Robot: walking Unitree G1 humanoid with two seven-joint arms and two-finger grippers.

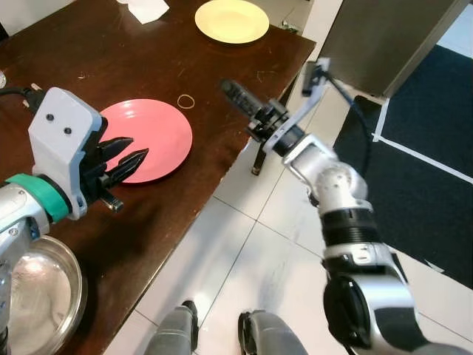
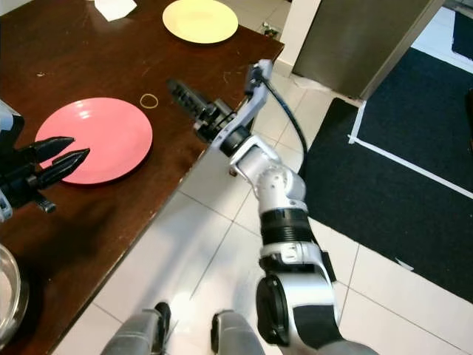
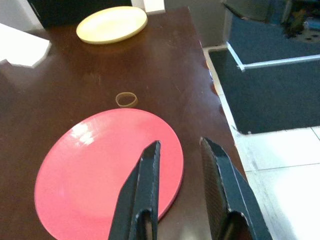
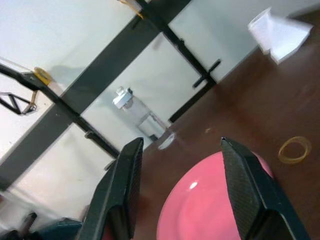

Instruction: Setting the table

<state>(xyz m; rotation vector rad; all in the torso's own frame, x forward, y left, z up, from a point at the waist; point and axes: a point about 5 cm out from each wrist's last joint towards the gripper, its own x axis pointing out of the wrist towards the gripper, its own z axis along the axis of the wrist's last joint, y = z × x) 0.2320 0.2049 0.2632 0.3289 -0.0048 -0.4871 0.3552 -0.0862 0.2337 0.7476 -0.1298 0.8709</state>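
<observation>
A pink plate lies flat on the dark wooden table, and a yellow plate sits at the far end near the corner. My left gripper hovers over the pink plate's near rim, open, with nothing between its fingers. My right gripper reaches in over the table's right edge, level with the plate and apart from it. Its fingers stand wide apart and empty, pointing across the table.
A tan rubber band lies between the two plates. A white napkin is at the far end, a metal bowl at the near left. A grey cabinet and dark mat are on the right.
</observation>
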